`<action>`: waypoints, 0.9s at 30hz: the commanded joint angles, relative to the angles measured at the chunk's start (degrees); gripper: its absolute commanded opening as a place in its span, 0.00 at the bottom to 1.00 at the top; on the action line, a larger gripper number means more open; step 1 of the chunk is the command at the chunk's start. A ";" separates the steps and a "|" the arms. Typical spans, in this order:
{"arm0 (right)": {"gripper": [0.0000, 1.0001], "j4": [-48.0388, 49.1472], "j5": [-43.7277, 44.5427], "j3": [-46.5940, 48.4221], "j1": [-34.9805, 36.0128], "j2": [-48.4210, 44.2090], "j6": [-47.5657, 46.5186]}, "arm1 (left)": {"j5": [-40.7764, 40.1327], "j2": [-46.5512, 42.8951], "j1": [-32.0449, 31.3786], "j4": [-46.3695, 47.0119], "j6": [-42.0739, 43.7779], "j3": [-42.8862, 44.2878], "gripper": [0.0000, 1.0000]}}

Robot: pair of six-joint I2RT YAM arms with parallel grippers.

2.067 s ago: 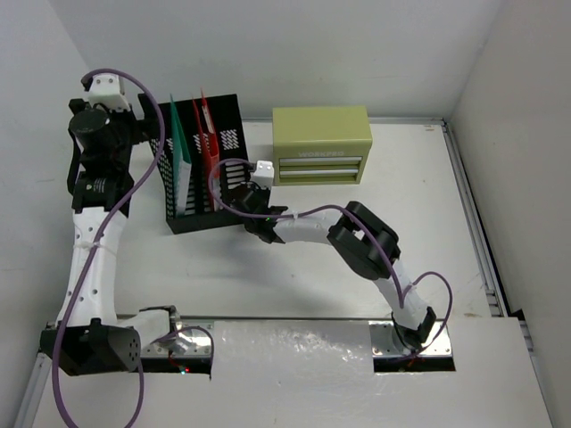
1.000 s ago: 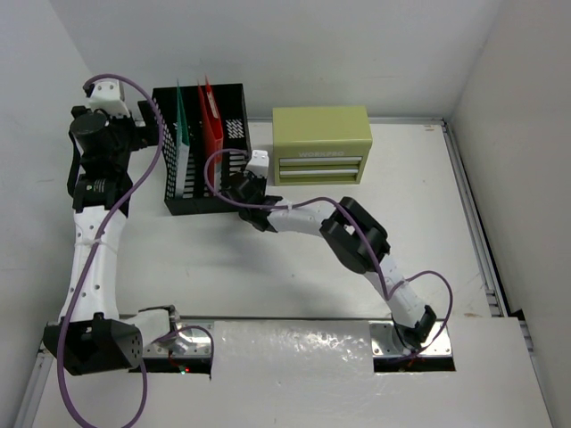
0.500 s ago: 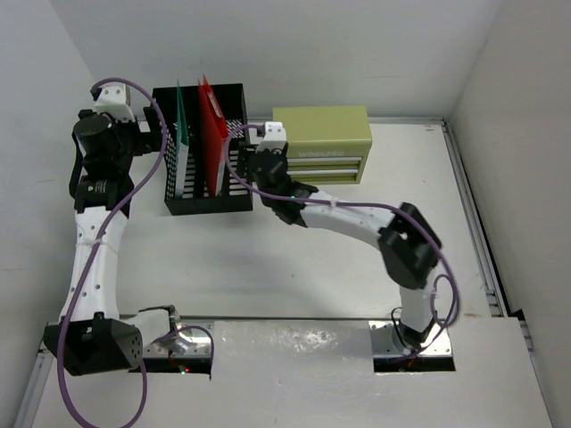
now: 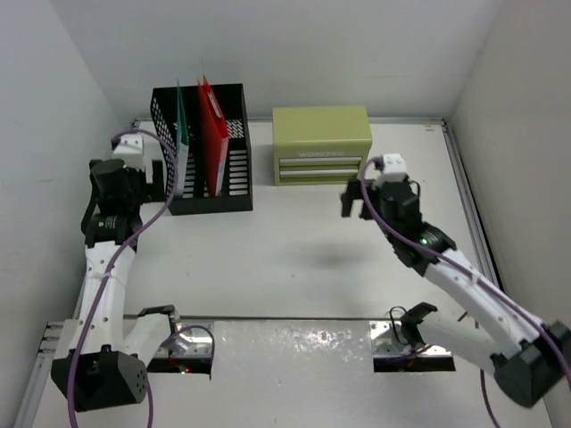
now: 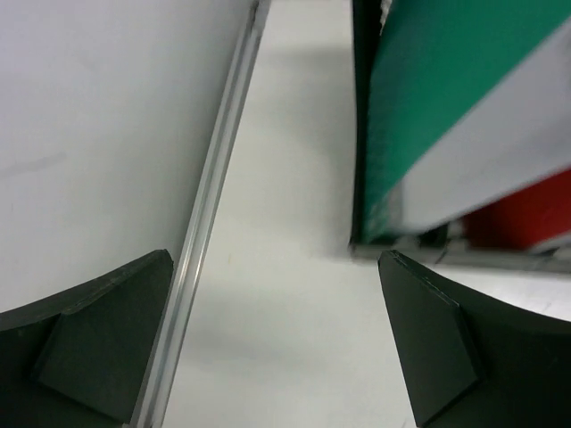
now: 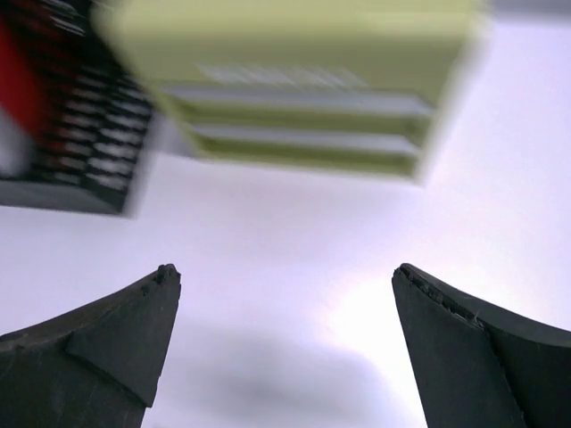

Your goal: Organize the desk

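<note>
The white desk (image 4: 294, 259) carries a black mesh file rack (image 4: 234, 201) at the back left, with a green folder (image 4: 181, 134) and a red folder (image 4: 212, 125) standing upright in it. Right of the rack sits an olive-green drawer box (image 4: 321, 143). My left gripper (image 4: 163, 181) hovers open and empty just left of the rack; its wrist view shows the green folder (image 5: 446, 98) close ahead. My right gripper (image 4: 352, 198) hangs open and empty above the desk, in front of the drawer box (image 6: 303, 89).
A grey metal rail (image 5: 210, 205) runs along the desk's left edge, beside the white wall. Another rail (image 4: 468, 214) lines the right edge. The rack's lower right corner (image 6: 80, 143) shows blurred in the right wrist view. Both arm bases sit at the near edge.
My right gripper has opened, left the rack's right side and swung right, to in front of the drawer box. My left arm has drawn nearer along the rack's left side.
</note>
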 commanded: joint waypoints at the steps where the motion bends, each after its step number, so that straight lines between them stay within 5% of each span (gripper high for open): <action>1: 0.99 -9.11 -3.69 -8.53 -5.69 -8.92 0.15 | -3.09 -1.90 0.98 -5.92 5.30 -4.76 1.00; 6: 0.99 -13.41 -7.57 -17.24 -15.44 -15.71 -2.04 | -2.66 -6.72 1.07 -9.00 7.15 -13.02 1.00; 13: 0.99 -12.63 -1.69 -26.82 -15.80 -24.32 1.47 | -2.02 -12.62 1.07 -8.75 9.98 -23.74 1.00; 18: 0.99 -15.61 6.92 -28.50 -15.80 -27.31 9.09 | -4.94 -15.25 1.16 -7.78 8.48 -23.23 1.00; 27: 0.99 -21.68 9.74 -27.27 -15.80 -28.02 13.69 | -3.00 -15.96 1.07 -7.25 9.80 -24.81 1.00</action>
